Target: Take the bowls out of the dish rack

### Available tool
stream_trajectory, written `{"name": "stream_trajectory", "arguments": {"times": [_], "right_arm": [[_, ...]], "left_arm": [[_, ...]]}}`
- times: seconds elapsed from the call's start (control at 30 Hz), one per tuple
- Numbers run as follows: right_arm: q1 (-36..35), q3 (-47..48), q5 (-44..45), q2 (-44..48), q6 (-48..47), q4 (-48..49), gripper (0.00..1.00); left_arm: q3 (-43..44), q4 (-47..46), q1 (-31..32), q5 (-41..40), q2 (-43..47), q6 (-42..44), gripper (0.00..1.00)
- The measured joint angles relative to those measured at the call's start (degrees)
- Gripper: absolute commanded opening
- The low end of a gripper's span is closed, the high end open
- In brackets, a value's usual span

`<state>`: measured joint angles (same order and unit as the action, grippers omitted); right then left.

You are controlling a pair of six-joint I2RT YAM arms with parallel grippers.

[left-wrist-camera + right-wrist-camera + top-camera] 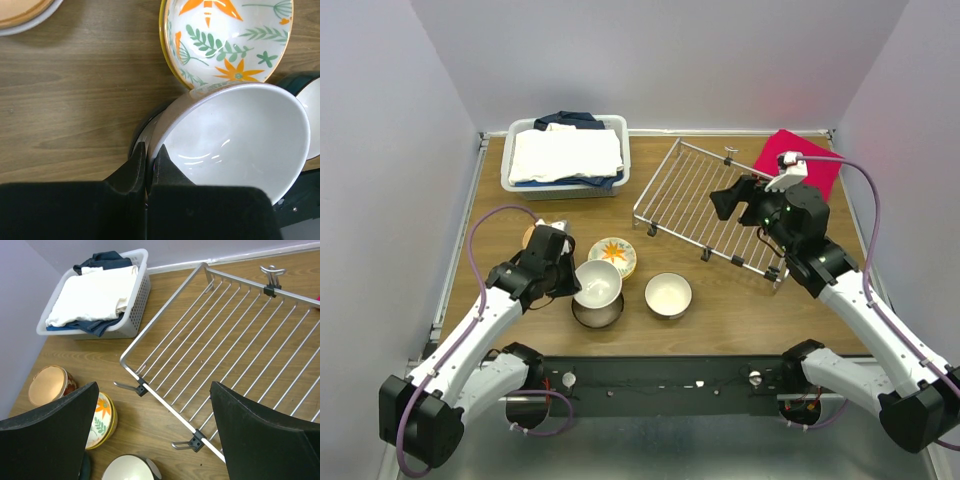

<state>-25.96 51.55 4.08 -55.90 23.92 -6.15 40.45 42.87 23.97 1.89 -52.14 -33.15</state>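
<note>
White-glazed inside, the bowl (235, 135) tilts in a dark bowl (598, 316) on the bench (740, 310), well apart from the bare dish rack (705, 200). Round, it has no long axis; its mouth faces up, tipped slightly. The left hand (148, 165) is pinched shut on its rim, one finger inside, probably to seat it as a stack. A floral bowl (225, 40) lies just beside. The right hand (154, 390) hangs wide open, empty, over the rack.
</note>
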Motion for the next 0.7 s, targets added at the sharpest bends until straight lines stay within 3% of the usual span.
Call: {"name": "stream_trajectory", "arguments": {"times": [0.3, 0.43, 0.6, 0.7], "right_arm": [[0.0, -1.3, 0.8, 1.5, 0.0, -0.6, 1.00], [0.0, -1.4, 1.2, 2.7, 0.0, -0.7, 1.00], [0.0, -1.7, 1.3, 3.0, 0.0, -0.8, 1.00], [0.0, -2.0, 1.4, 3.0, 0.0, -0.9, 1.00]], "left_arm": [[-2.7, 2.2, 0.6, 0.0, 0.6, -1.2, 0.01], [-2.7, 3.5, 0.9, 0.0, 2.3, -1.3, 0.10], [-2.7, 3.6, 1.2, -0.4, 2.8, -2.2, 0.13], [-3.6, 3.5, 1.9, -0.4, 3.2, -3.3, 0.20]]}}
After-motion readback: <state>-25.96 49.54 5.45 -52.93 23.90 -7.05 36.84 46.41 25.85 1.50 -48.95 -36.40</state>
